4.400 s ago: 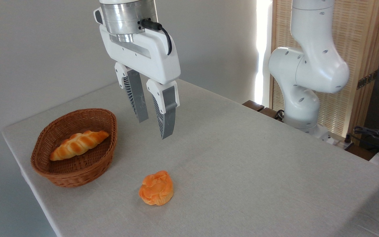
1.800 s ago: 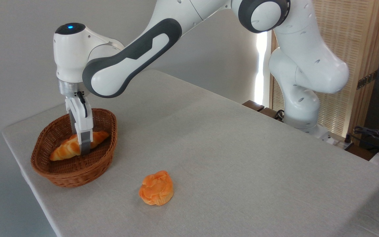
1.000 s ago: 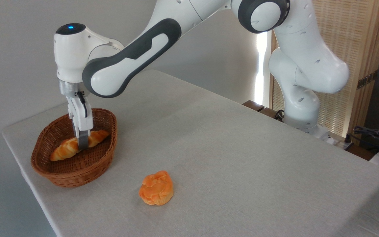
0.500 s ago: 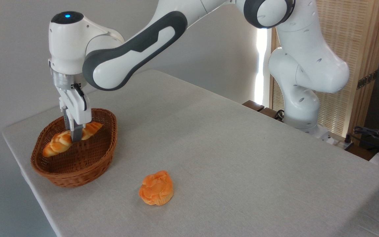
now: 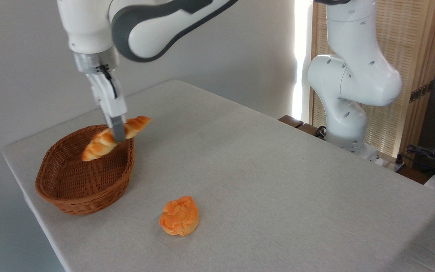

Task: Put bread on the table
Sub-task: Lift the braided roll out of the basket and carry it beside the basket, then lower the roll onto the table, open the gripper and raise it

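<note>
The bread (image 5: 97,142), a long braided golden-brown loaf, hangs tilted in the air above the right rim of the wicker basket (image 5: 70,189), its right end higher. My gripper (image 5: 118,133) is shut on the loaf's middle, fingers pointing down, with the arm coming in from the upper right. The table (image 5: 263,173) under its grey-beige cloth spreads out to the right of the basket.
A round lumpy orange bun (image 5: 179,215) lies on the cloth near the front edge, right of the basket. The basket holds nothing else. The arm's white base (image 5: 347,124) stands at the table's far right edge.
The gripper came down into the basket, shut on the bread, then lifted it up and to the right, out of the basket. The bun has not moved.
</note>
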{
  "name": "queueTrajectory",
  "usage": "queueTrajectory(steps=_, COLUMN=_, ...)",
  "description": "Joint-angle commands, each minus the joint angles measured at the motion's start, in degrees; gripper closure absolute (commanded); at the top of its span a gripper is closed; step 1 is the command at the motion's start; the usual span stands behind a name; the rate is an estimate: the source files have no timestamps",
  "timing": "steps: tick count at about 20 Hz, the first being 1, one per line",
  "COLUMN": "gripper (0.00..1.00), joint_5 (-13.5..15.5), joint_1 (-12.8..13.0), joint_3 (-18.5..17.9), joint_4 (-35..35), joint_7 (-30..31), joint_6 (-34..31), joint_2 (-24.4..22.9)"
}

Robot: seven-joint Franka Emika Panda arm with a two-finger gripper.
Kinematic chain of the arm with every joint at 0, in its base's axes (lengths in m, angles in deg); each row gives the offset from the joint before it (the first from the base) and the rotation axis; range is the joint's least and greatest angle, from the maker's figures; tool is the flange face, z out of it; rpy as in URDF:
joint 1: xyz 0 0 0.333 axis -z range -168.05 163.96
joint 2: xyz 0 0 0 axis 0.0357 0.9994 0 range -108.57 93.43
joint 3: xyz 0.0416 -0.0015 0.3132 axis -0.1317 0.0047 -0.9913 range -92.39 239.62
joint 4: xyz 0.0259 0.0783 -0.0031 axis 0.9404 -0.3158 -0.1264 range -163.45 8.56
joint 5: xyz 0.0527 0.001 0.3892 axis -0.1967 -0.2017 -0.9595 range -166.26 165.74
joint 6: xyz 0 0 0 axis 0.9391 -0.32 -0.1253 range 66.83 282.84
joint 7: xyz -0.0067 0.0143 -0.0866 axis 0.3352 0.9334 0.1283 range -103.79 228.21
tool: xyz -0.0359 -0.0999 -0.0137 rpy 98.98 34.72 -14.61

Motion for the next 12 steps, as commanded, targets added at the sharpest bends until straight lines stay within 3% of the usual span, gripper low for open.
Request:
queueTrajectory(steps=1, gripper=0.68, joint_5=0.9, joint_1=2.8, joint_3=-6.0, joint_4=-6.4, joint_7=-11.6, joint_6=-8.0, joint_2=-7.5)
queueTrajectory(steps=5, gripper=0.61, joint_5=-4.4, joint_1=5.7, joint_3=-7.9, joint_4=-9.2, joint_7=-17.4, joint_6=-13.6, joint_2=-8.5)
queueTrajectory(steps=6, gripper=0.51, joint_5=-5.3, joint_1=6.3, joint_3=-7.9, joint_4=-10.4, joint_7=-17.3, joint_6=-13.3, joint_2=-8.3)
queueTrajectory(steps=7, gripper=0.28, joint_5=-5.6, joint_1=6.8, joint_3=-7.9, joint_4=-11.0, joint_7=-17.0, joint_6=-13.1, joint_2=-7.9)
queueTrajectory(steps=8, gripper=0.15, joint_5=-5.6, joint_1=7.0, joint_3=-7.9, joint_4=-12.0, joint_7=-16.9, joint_6=-12.8, joint_2=-7.5)
queueTrajectory(steps=10, gripper=0.03, joint_5=-5.6, joint_1=7.0, joint_3=-7.9, joint_4=-12.9, joint_7=-16.7, joint_6=-12.5, joint_2=-6.4)
queueTrajectory(steps=12, gripper=0.0, joint_5=-5.6, joint_1=7.1, joint_3=-7.9, joint_4=-12.9, joint_7=-15.9, joint_6=-11.7, joint_2=-6.0)
